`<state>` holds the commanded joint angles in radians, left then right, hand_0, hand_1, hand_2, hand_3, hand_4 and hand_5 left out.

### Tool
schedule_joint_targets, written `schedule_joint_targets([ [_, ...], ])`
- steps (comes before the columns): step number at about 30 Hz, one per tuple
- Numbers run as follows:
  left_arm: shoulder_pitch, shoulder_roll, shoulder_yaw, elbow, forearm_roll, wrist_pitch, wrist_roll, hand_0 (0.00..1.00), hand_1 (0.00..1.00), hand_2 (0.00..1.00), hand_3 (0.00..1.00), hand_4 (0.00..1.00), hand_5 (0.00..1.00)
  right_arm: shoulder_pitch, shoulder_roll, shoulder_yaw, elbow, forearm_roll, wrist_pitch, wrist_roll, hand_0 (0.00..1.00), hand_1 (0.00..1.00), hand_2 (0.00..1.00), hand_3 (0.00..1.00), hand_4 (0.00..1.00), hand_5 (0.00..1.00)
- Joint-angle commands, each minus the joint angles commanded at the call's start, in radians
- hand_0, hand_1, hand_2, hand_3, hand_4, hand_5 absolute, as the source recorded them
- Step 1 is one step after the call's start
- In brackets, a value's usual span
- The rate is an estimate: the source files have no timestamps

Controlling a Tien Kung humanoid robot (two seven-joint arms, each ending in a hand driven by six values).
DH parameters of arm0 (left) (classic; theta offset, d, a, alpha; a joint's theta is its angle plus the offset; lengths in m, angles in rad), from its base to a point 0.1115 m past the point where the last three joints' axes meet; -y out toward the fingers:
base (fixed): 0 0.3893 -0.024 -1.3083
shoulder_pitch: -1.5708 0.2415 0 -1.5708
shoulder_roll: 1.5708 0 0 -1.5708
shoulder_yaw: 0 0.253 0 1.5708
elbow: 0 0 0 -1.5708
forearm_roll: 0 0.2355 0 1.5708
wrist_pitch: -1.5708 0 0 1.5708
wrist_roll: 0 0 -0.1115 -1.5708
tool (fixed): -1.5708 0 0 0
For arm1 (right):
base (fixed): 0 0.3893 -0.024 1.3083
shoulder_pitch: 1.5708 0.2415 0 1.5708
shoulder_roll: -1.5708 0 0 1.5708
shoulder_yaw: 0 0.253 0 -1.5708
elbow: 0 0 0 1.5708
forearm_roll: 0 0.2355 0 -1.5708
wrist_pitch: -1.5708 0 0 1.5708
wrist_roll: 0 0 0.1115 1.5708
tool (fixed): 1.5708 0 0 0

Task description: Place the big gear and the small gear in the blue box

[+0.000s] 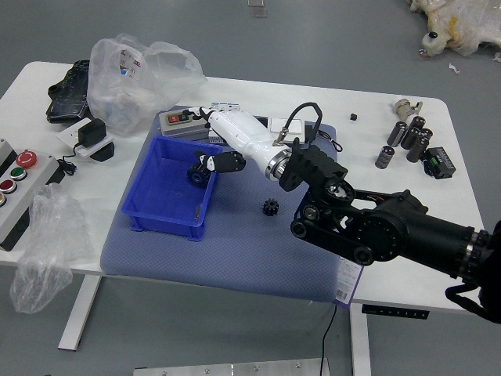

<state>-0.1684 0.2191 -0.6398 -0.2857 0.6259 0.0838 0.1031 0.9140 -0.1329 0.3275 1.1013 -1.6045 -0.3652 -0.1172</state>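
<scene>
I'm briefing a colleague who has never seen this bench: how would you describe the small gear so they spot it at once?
On the white table lies a blue-gray mat, with a blue box on its left part. The small gear lies right of that box. It is the dark toothed piece directly on the mat; the big gear shows over the box.

Big gear (pixel 198 175) in box (pixel 163 222); small gear (pixel 270 207) on mat (pixel 227 258), right of box.

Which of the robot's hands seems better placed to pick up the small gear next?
Probably the right hand: it hovers open near the small gear on the mat, while the left hand is out of view.
</scene>
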Motion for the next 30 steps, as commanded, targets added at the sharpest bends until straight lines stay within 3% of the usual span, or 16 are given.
schedule_joint_targets([
  [2,0.002,-0.001,0.003,0.000,-0.005,0.001,-0.002,0.664,0.642,0.638,0.709,0.714,0.436,-0.031,-0.028,0.040,0.029,-0.031,0.009,-0.020,0.420,0.683,0.809,0.886,0.660,0.189],
  [3,0.003,-0.001,0.003,0.000,-0.007,0.001,-0.002,0.663,0.643,0.638,0.709,0.714,0.437,-0.051,-0.046,0.061,0.048,-0.052,0.018,-0.037,0.406,0.580,0.768,0.861,0.710,0.204],
  [11,0.010,0.000,0.006,0.001,-0.016,0.004,-0.003,0.663,0.642,0.638,0.709,0.714,0.437,-0.177,-0.127,0.155,0.136,-0.173,0.107,-0.148,0.391,0.538,0.753,0.841,0.718,0.200],
  [16,0.009,-0.002,0.014,0.001,-0.023,0.003,-0.009,0.663,0.642,0.638,0.710,0.714,0.439,-0.219,-0.129,0.137,0.123,-0.171,0.125,-0.161,0.382,0.510,0.731,0.819,0.721,0.201],
  [24,0.009,-0.002,0.009,0.001,-0.017,0.003,-0.008,0.664,0.642,0.638,0.710,0.714,0.439,-0.231,-0.113,0.079,0.067,-0.128,0.122,-0.138,0.375,0.490,0.686,0.798,0.737,0.215],
  [30,0.011,-0.002,0.005,0.001,-0.014,0.003,-0.006,0.664,0.641,0.638,0.710,0.715,0.440,-0.240,-0.124,0.068,0.044,-0.130,0.147,-0.141,0.366,0.468,0.637,0.786,0.745,0.215],
])
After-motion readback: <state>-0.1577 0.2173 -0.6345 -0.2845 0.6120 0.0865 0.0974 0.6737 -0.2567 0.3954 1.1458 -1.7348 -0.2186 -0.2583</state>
